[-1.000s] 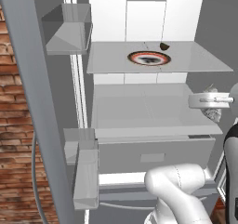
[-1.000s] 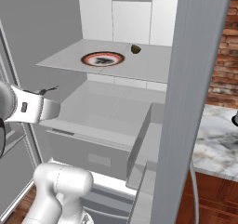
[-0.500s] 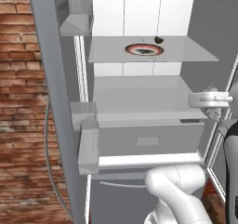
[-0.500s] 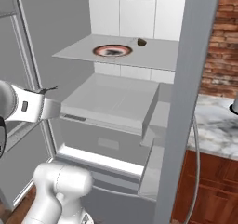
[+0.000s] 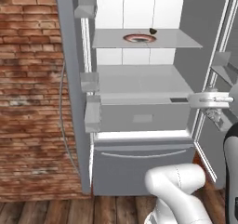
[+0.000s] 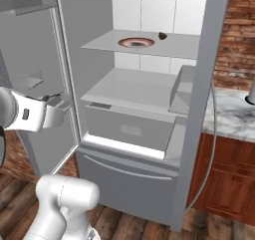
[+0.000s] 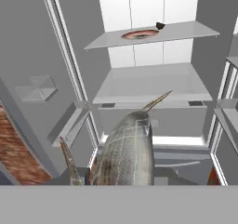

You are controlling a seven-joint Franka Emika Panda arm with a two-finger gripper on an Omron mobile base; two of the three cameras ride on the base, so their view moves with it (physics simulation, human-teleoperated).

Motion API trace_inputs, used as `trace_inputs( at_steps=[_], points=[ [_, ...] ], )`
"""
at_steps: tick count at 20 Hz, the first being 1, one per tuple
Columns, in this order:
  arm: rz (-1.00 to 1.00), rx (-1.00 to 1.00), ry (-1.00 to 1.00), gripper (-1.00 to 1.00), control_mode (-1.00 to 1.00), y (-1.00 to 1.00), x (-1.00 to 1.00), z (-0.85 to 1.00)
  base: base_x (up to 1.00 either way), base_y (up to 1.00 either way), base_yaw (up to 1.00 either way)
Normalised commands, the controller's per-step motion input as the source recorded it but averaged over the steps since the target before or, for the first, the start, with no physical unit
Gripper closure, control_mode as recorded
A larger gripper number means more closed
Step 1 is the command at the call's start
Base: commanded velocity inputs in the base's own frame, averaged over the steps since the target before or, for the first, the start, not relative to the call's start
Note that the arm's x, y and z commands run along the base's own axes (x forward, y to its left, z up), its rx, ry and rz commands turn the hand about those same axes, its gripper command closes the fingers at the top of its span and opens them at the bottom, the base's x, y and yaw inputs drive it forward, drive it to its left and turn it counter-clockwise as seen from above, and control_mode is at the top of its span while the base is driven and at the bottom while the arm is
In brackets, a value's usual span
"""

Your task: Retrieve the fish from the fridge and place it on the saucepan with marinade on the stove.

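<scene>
My gripper (image 5: pixel 213 108) is shut on the fish (image 7: pixel 128 153), a slim silvery-grey body that rises between the jaws in the hand view, pointed end toward the fridge. The fridge (image 5: pixel 139 86) stands in front with both doors swung open, showing its white interior, glass shelves and the bottom drawer (image 5: pixel 139 160). From the right base view, the gripper (image 6: pixel 56 104) hangs in front of the open left door, outside the shelves. The saucepan with marinade and the stove are out of view.
A reddish-brown round dish (image 5: pixel 139 38) and a small dark lump (image 5: pixel 152 31) sit on the top shelf. The open doors with bins (image 5: pixel 92 114) flank the hand. A brick wall (image 5: pixel 32 93) is at left; a marble counter (image 6: pixel 234 117) over wooden cabinets is at right.
The whole picture has shifted: the base has backed away from the fridge, which now looks farther off and shows its bottom drawer and the floor. The gripper still holds the fish.
</scene>
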Motion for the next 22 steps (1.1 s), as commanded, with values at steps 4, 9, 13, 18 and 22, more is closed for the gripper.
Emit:
trace_inputs(
  at_steps=[4,9,13,18,22],
  points=[
    [0.00,0.00,0.00,1.00,1.00,0.00,0.00,0.00,-0.66,0.00,0.09],
    [0.00,0.00,0.00,1.00,1.00,0.00,0.00,0.00,-0.54,0.00,0.13],
    [0.00,0.00,0.00,1.00,1.00,0.00,0.00,0.00,-0.52,0.00,0.18],
    [0.00,0.00,0.00,1.00,1.00,0.00,0.00,0.00,-0.63,0.00,0.21],
    [0.00,0.00,0.00,1.00,1.00,0.00,0.00,0.00,-0.71,0.00,0.23]
  ],
)
